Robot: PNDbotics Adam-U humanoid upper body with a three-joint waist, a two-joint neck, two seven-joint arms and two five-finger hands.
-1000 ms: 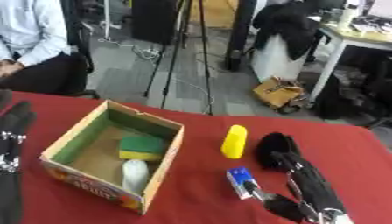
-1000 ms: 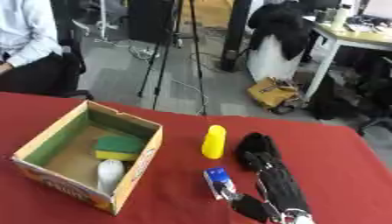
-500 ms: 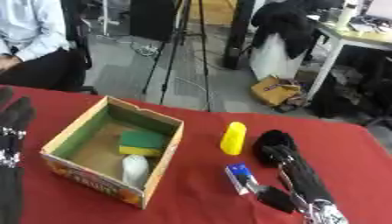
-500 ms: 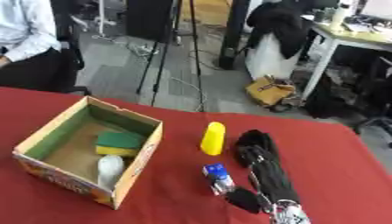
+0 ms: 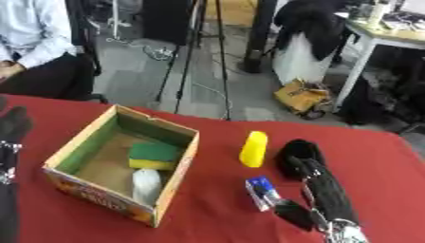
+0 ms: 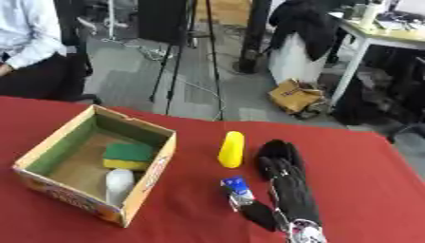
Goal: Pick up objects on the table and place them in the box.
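Over the last second your right hand [image 5: 319,190] has barely moved over the red worktop [image 5: 216,204] — its thumb sits just beside the small blue-and-white packet [image 5: 261,191], as it did a second ago. The whole view has hardly shifted, and the things have not moved. The fingers lie straight and pressed together, fingertips up near the yellow object [image 5: 254,148], holding nothing; I cannot tell whether the thumb actually touches the packet. Judgement: you are lining up on the packet, and no grasp is closed yet. Your left hand [image 5: 14,124] shows only at the left edge, dark and idle beside the box [image 5: 79,182] — you cannot tell how its fingers stand. Count, as it lies: one cardboard box, open-topped, on the left of the worktop; inside it two things — one green-and-yellow sponge [image 5: 152,155] against the far-right wall and one pale rounded object [image 5: 147,184] just in front of it. Outside, two things are left: one yellow object standing between box and right hand, and one blue-and-white packet nearer you. So two in, two to go.
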